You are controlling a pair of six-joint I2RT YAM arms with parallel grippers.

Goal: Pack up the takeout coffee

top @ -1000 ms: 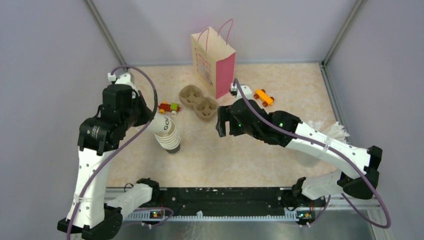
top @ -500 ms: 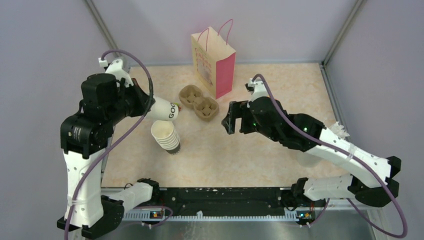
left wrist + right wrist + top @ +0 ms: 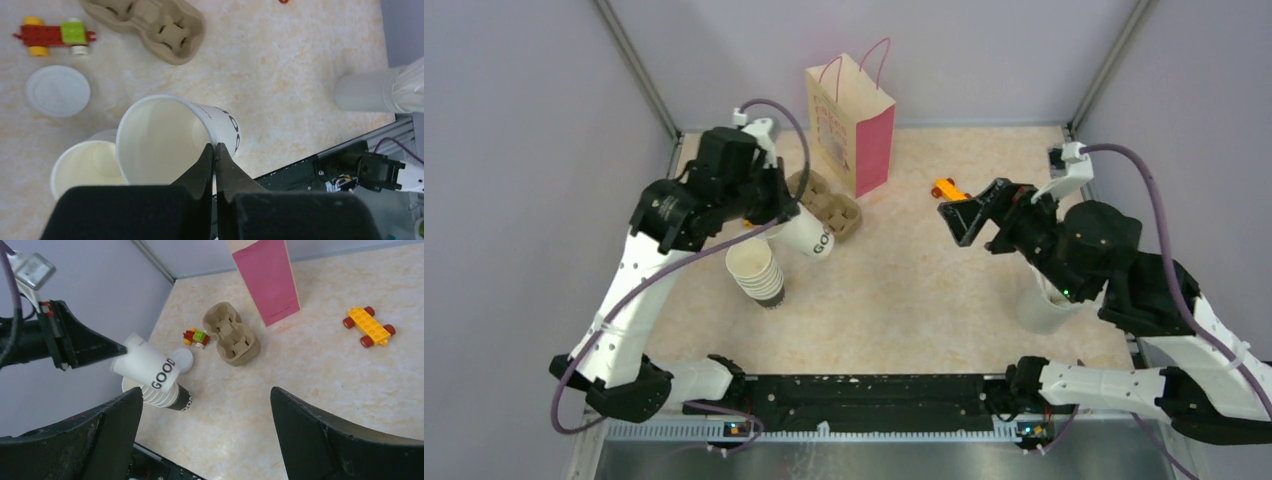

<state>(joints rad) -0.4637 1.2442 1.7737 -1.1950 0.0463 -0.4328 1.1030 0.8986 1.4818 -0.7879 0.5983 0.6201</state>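
Left wrist view: left gripper (image 3: 215,147) clamps the lidless paper cup (image 3: 160,135) by its rim; right gripper (image 3: 204,395) jaws apart. Cup-handling step; next likely needs the lid (image 3: 57,91) near the left edge.

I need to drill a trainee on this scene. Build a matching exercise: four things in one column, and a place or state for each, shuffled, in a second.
Things
1. white cup
2. round lid
3. cup carrier
4. yellow toy car

Places or states
A. lying flat on the table beside the cup stack
B. alone on the table, right of the pink bag in the top view
C. tilted, pinched at its rim by the left hand
D. empty, on the table in front of the pink bag

Pairs: 1-C, 2-A, 3-D, 4-B
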